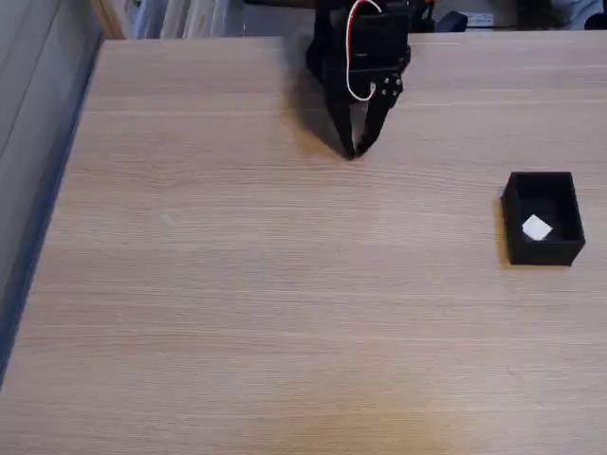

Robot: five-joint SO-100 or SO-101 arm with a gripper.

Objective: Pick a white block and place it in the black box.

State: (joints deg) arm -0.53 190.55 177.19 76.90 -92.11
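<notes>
The white block [537,228] lies inside the black box [512,210], which stands on the wooden table at the right in the fixed view. My gripper [353,151] hangs at the table's far middle, well to the left of the box and farther back. Its two black fingers point down and meet at the tips, with nothing between them.
The wooden table [237,284] stretches wide and bare to the left and front of the box. Its left edge [47,218] drops off beside a grey floor strip. Clutter sits beyond the far edge behind the arm.
</notes>
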